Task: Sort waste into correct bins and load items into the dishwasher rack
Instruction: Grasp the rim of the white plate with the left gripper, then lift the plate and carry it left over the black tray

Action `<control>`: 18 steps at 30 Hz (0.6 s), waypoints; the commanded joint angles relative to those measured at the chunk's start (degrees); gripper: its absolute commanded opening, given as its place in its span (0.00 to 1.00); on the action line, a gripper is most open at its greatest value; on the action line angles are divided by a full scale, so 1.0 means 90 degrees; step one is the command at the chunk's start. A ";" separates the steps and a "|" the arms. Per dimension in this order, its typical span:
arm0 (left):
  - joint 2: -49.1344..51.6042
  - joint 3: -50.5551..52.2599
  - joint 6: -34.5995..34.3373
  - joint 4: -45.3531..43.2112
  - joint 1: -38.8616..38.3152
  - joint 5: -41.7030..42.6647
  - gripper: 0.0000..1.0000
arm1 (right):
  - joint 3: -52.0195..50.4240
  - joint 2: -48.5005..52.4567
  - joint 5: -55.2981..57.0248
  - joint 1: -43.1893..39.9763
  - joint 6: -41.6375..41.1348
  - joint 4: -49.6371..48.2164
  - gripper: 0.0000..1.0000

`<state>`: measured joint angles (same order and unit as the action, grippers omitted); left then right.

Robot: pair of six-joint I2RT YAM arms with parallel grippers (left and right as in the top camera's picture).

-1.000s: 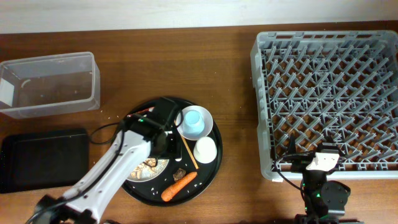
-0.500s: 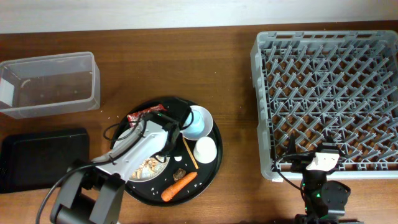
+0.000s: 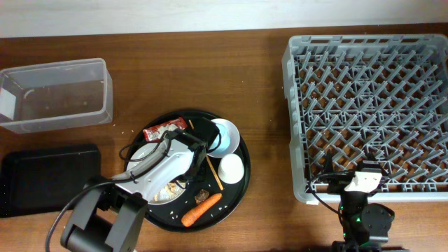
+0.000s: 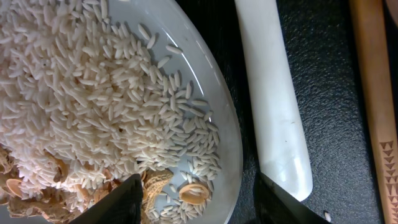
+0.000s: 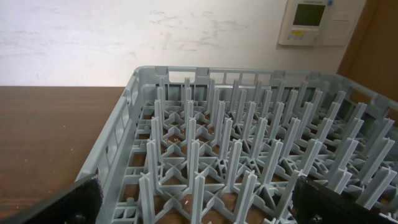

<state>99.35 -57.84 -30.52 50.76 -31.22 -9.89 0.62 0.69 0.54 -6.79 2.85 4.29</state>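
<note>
**Left jaws open across plate rim, fork alongside**

You have the left gripper (image 4: 199, 202) low over the round black tray (image 4: 339, 56), jaws partly open and holding nothing. One finger sits over the rice (image 4: 93, 93) side of the white plate (image 4: 225, 127). The other is over the end of the white fork (image 4: 273, 93), so the plate rim runs between them. I can't tell if either finger is touching yet. It reads as lining up a pinch, but I can't tell whether on the rim or the fork. The fork lies just beside the plate, with a wooden chopstick (image 4: 373, 93) further out.

The carrot (image 3: 201, 210) and wrapper (image 3: 164, 129) are on the round tray. The clear tub (image 3: 56, 94) and flat black tray (image 3: 49, 178) sit off to the left, well apart.

Your right gripper (image 5: 199, 211) is at the near edge of the rack (image 5: 249, 155), jaws wide and empty, probably parked there to keep out of the way. No dishes in the rack yet
</note>
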 commanded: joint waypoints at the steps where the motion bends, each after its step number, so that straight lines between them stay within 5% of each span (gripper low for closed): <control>1: 0.0080 0.0083 -0.0085 0.0024 -0.0015 0.0022 0.56 | -0.0034 -0.0041 -0.0010 -0.0041 -0.0010 0.0044 0.99; 18: 0.0080 0.0291 -0.0087 -0.0119 -0.0223 -0.0034 0.35 | -0.0034 -0.0041 -0.0010 -0.0041 -0.0012 0.0044 0.99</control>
<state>99.35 -56.10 -31.09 49.84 -32.99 -9.89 0.62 0.69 0.54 -6.79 2.81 4.29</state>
